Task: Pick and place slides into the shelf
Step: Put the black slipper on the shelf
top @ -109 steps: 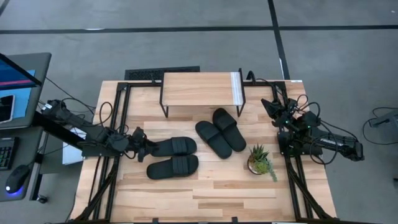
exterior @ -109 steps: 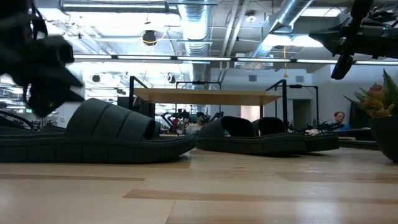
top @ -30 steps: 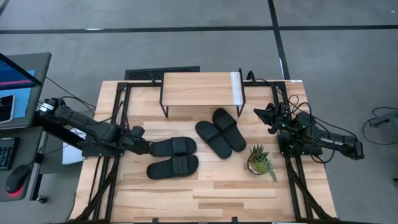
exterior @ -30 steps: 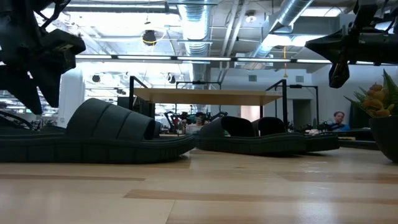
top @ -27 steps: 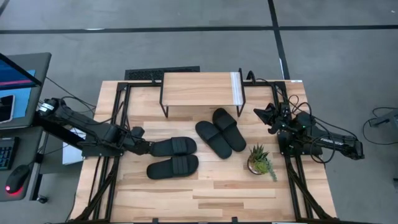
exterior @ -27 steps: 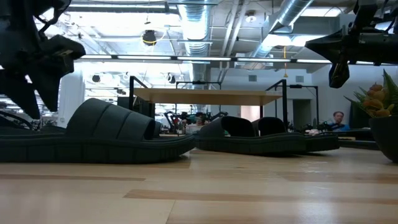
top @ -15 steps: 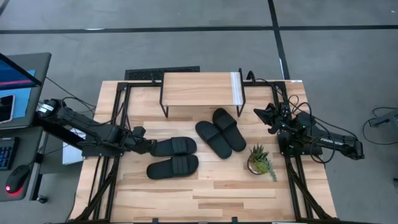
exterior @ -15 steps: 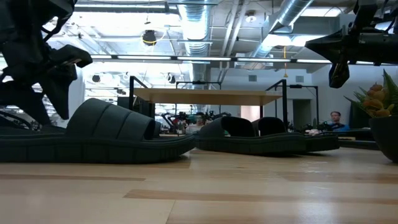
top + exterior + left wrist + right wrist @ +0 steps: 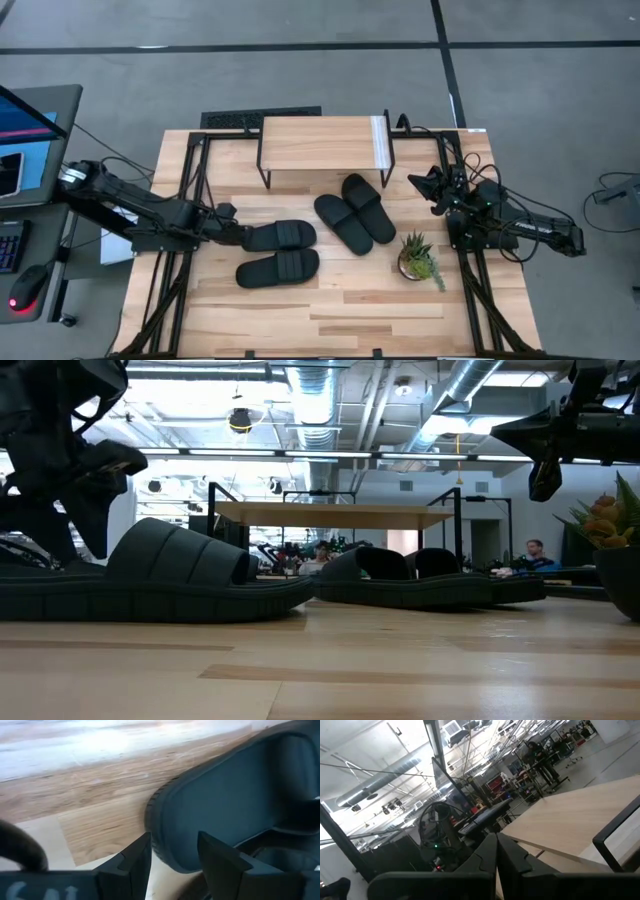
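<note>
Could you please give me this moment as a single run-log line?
left gripper: open at heel of slide | right gripper: shut, waiting at table's right edge | shelf: no slides on it

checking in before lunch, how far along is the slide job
Nothing is shelved yet: the shelf top is bare and all four slides lie on the table. In hand: the open left gripper straddles the heel rim of the nearest slide. The right gripper waits shut. All four placements remain.
</note>
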### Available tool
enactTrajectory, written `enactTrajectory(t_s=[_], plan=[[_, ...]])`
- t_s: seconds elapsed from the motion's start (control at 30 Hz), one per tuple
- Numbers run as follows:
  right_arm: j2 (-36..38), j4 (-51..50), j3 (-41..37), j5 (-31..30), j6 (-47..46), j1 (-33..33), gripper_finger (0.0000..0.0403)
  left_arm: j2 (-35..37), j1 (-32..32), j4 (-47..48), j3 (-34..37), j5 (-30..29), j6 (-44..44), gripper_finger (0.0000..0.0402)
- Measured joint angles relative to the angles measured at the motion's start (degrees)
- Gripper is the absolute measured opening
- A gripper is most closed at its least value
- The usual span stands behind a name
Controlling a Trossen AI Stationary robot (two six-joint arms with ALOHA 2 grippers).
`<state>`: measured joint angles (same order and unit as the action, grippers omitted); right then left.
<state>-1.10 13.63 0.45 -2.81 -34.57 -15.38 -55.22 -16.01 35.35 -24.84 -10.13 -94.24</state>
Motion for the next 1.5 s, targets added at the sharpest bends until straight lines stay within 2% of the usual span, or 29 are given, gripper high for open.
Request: enactTrajectory(t_s=[0.47, 0.63, 0.73, 0.9, 1.07, 1.5], plan=[[0.0, -0.1, 0.0, 0.0, 0.0, 0.0, 0.0000, -11.8, 0.0, -8.6, 0.0, 0.9, 1.8, 0.0151], [0.0, -0.4, 0.0, 0.0, 0.0, 0.0, 0.0000, -15.6, -0.1, -8.9, -0.4, 0.5, 2.6, 0.0146], [0.0, -1.3, 0.0, 0.0, 0.0, 0.0, 0.0000, -16.0, -0.1, -7.9, -0.5, 0.2, 3.2, 0.0116], [0.0, -1.6, 0.0, 0.0, 0.0, 0.0, 0.0000, -15.7, -0.5, -7.3, -0.3, -0.8, 11.9, 0.0021], [0.0, -2.4, 0.0, 0.0, 0.0, 0.0, 0.0000, -15.7, -0.8, -8.3, -0.2, -1.2, 15.4, 0.0017], [0.0, -4.0, 0.0, 0.0, 0.0, 0.0, 0.0000, -13.2, -0.7, -8.0, -0.7, -2.2, 13.2, 0.0011]])
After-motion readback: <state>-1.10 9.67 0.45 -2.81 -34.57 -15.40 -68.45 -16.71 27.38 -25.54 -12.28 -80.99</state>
